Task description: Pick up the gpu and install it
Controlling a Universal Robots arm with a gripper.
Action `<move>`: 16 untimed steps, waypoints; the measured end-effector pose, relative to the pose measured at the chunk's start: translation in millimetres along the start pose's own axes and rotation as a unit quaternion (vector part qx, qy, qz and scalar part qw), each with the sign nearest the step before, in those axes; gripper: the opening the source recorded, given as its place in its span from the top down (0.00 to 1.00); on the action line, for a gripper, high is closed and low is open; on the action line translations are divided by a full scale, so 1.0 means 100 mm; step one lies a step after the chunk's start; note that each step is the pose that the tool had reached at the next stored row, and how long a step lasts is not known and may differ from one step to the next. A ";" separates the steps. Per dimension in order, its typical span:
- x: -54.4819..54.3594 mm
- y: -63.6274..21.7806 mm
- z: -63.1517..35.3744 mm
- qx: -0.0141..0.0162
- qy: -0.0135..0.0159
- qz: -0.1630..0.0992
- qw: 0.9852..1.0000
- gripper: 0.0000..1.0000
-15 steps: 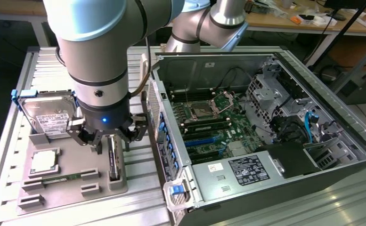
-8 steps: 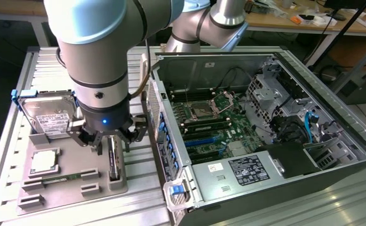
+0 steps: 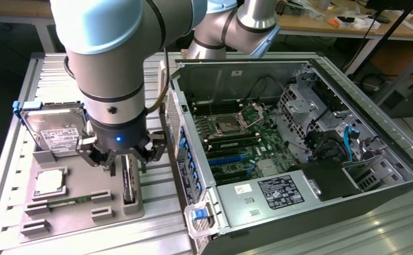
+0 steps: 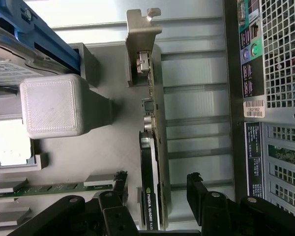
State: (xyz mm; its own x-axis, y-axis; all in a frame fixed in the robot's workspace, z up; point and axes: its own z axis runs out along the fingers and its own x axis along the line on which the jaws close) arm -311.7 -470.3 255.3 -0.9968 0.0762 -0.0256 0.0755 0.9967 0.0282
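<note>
The gpu (image 3: 129, 183) stands on its edge in a slot of the grey holder tray (image 3: 78, 219), at the exterior view's left of the computer case. In the wrist view the gpu (image 4: 152, 157) is a thin dark card with its silver bracket at the far end. My gripper (image 3: 124, 159) hangs just above it, open. In the wrist view my gripper (image 4: 157, 179) has one black finger on each side of the card, with a gap between each finger (image 4: 194, 183) and the board. Nothing is held.
The open computer case (image 3: 376, 159) lies on its side, its motherboard (image 3: 238, 139) exposed. In the tray are a hard drive with blue rails (image 3: 52, 130), a square silver chip (image 3: 50, 181) and a green memory stick (image 3: 68, 202). The case's perforated wall (image 4: 280, 54) is close beside the card.
</note>
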 end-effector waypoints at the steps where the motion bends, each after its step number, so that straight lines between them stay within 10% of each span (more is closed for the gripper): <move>1: 0.00 0.000 0.005 0.000 0.000 0.000 1.000 0.40; 16: 0.00 -0.003 0.089 0.000 0.000 0.000 1.000 0.40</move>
State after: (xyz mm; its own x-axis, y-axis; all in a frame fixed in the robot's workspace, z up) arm -311.9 -470.4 246.4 -0.9968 0.0761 -0.0256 0.0753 0.9968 0.0281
